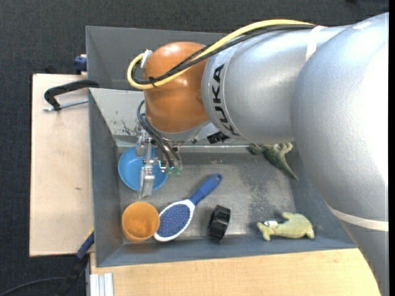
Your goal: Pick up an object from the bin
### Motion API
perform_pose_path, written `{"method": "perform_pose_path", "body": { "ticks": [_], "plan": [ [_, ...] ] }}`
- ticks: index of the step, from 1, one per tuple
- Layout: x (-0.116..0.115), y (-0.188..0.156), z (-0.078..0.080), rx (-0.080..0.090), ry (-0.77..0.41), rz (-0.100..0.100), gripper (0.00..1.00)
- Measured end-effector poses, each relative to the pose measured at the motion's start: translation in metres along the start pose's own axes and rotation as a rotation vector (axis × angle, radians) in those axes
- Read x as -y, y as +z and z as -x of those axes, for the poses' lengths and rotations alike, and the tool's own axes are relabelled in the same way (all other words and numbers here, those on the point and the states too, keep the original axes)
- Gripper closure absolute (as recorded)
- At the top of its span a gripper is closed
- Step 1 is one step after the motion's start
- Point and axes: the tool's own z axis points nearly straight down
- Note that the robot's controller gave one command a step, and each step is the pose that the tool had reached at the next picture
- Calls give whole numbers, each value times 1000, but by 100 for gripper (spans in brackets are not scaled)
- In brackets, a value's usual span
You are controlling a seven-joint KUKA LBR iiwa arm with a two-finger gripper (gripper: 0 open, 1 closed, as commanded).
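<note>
Looking down into the grey bin [102,184], I've got the end effector [159,176] hanging low at the left side, right over a blue bowl [133,171]. The bowl sits on the bin floor up against the left wall, and the end effector overlaps its right half from where I'm watching. Honestly I can't tell whether the end effector is apart or together, because the orange wrist cover [176,94] and the cabling crowd that spot. I also can't say for sure whether it's touching the bowl or just above it.

As for containers, the blue bowl has its mouth up, and the only part of its inside I can make out is plain blue. Just in front of it, in the near left corner, is an orange cup [141,221], also mouth up, showing nothing but its orange inside.

Right beside the cup lies a blue-and-white brush [176,217], its head touching the cup and its blue handle angling up to the right. A small black cap-like piece [218,222] is just right of the brush head. A yellow-green toy animal [289,227] lies near the front right, and a darker green toy dinosaur [281,155] sits at the back right, partly under the arm.
</note>
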Motion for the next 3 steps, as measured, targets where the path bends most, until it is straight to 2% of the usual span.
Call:
{"method": "perform_pose_path", "body": {
  "ticks": [1,2,3],
  "plan": [
    [31,84,-11,16,169,2,0],
    [29,86,-14,9,167,3,100],
    [19,-75,-31,19,145,7,100]
  ]
}}
